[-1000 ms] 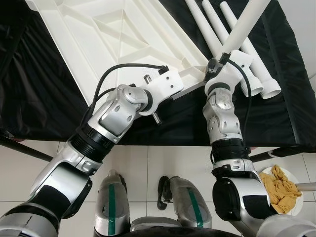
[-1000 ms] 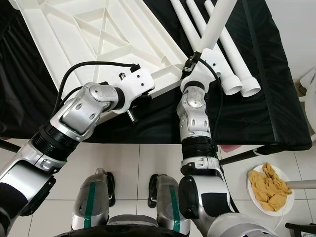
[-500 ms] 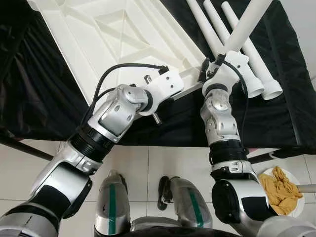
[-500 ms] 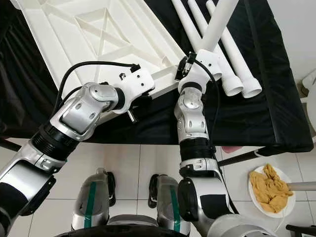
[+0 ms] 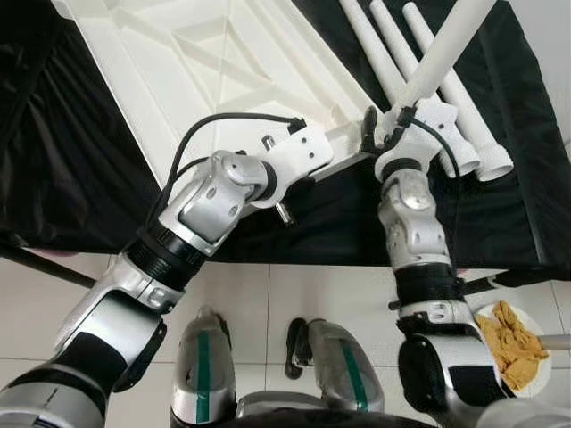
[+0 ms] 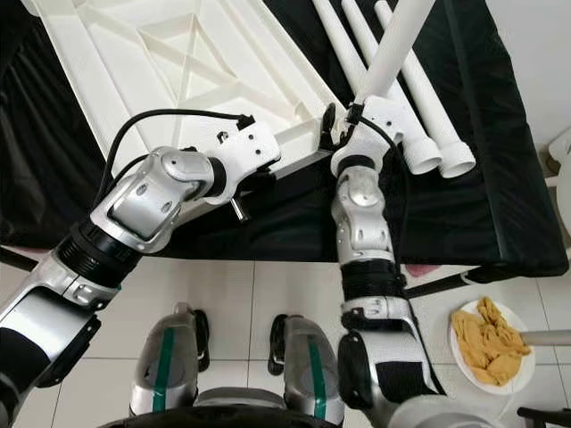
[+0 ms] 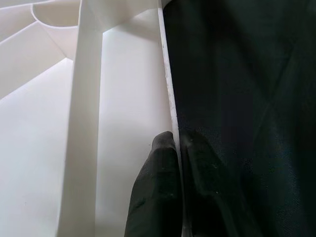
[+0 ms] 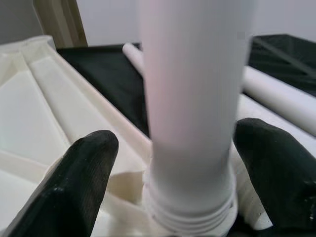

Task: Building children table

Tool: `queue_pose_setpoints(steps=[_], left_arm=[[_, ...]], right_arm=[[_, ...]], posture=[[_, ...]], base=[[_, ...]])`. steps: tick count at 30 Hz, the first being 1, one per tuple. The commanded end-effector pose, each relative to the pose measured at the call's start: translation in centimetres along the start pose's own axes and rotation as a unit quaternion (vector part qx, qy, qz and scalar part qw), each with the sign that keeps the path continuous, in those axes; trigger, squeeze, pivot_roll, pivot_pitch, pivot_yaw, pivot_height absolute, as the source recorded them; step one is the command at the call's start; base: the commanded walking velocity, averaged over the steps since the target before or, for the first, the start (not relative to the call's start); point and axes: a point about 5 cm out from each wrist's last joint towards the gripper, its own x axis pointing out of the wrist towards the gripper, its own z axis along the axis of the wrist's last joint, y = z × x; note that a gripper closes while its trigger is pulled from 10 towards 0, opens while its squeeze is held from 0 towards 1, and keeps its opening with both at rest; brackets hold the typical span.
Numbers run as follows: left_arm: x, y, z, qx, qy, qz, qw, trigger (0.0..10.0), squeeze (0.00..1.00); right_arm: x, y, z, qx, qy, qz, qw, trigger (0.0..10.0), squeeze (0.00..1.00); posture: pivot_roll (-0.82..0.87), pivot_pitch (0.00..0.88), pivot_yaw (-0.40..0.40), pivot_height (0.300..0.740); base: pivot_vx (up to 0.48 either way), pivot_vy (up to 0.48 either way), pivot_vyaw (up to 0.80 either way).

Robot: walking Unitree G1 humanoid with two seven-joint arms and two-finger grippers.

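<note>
right wrist view: white leg (image 8: 190, 98) upright between parted jaws

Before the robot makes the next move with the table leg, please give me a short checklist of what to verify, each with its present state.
1. Left gripper pinches the rim of the white tabletop: ok, both fingers are closed on the edge in the left wrist view.
2. Held leg stands in the corner socket: ok, its threaded end sits at the socket.
3. Leg fully screwed in: cannot tell.
4. Right gripper grips the leg: not ok, both fingers stand apart from it.
5. Three spare legs lie on the black cloth, away from the socket: ok.
6. Tabletop lies underside up, ribs showing: ok.
</note>
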Motion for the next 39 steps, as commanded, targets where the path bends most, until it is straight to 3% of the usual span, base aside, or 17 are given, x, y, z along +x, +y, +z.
queue_pose_setpoints(steps=[1, 10, 22, 23, 24, 29, 30, 34, 35, 39], left_arm=[[-0.2, 0.5, 0.4, 0.015, -0.006, -0.001, 1.000, 10.0, 0.00], [-1.2, 1.3, 1.0, 0.017, -0.028, -0.005, 0.999, 10.0, 0.00], [-1.8, 2.4, 1.5, 0.002, -0.049, 0.013, 0.999, 10.0, 0.00], [-1.7, 2.6, 1.6, -0.001, -0.052, 0.020, 0.998, 10.0, 0.00], [-1.7, 2.7, 1.7, -0.004, -0.055, 0.027, 0.998, 10.0, 0.00], [-1.5, 3.1, 1.9, -0.017, -0.060, 0.044, 0.997, 10.0, 0.00], [-1.4, 3.2, 2.0, -0.025, -0.062, 0.048, 0.997, 10.0, 0.00], [-1.3, 3.1, 2.0, -0.027, -0.070, 0.049, 0.996, 10.0, 0.00], [-1.2, 3.1, 2.1, -0.034, -0.081, 0.052, 0.995, 10.0, 0.99], [-1.2, 2.8, 2.1, -0.027, -0.083, 0.047, 0.995, 10.0, 1.00]], right_arm=[[-0.2, -0.8, 0.0, -0.001, -0.008, 0.004, 1.000, 10.0, 0.00], [-0.6, -1.5, 0.3, 0.000, -0.019, 0.012, 1.000, 10.0, 0.00], [-2.7, -1.6, -0.7, 0.004, -0.019, 0.039, 0.999, 10.0, 0.00], [-3.0, -1.6, -0.8, 0.004, -0.019, 0.042, 0.999, 10.0, 0.44], [-3.3, -1.6, -0.9, 0.006, -0.018, 0.047, 0.999, 10.0, 1.00], [-3.5, -1.8, -1.0, -0.005, -0.017, 0.044, 0.999, 10.0, 1.00], [-3.6, -2.0, -1.1, -0.009, -0.014, 0.042, 0.999, 10.0, 0.00], [-3.7, -2.2, -1.2, -0.014, -0.011, 0.040, 0.999, 10.0, 0.00], [-3.8, -2.2, -1.2, -0.015, -0.010, 0.040, 0.999, 10.0, 0.00], [-3.9, -2.3, -1.4, -0.017, -0.006, 0.042, 0.999, 10.0, 0.00]], posture=[[0.04, 0.028, -0.050, 0.740], [0.04, 0.018, -0.053, 0.740], [0.04, 0.004, -0.053, 0.740], [0.04, 0.003, -0.053, 0.740], [0.04, 0.003, -0.053, 0.740], [0.03, 0.005, -0.051, 0.740], [0.03, 0.007, -0.051, 0.740], [0.03, 0.007, -0.051, 0.740], [0.03, 0.010, -0.051, 0.740], [0.03, 0.013, -0.051, 0.740]], base=[[0.000, 0.000, 0.00], [0.000, 0.000, 0.00], [0.000, 0.000, 0.00], [0.000, 0.000, 0.00], [0.000, 0.000, 0.00], [0.000, 0.000, 0.00], [0.000, 0.000, 0.00], [0.000, 0.000, 0.00], [0.000, 0.000, 0.00], [0.000, 0.000, 0.00]])
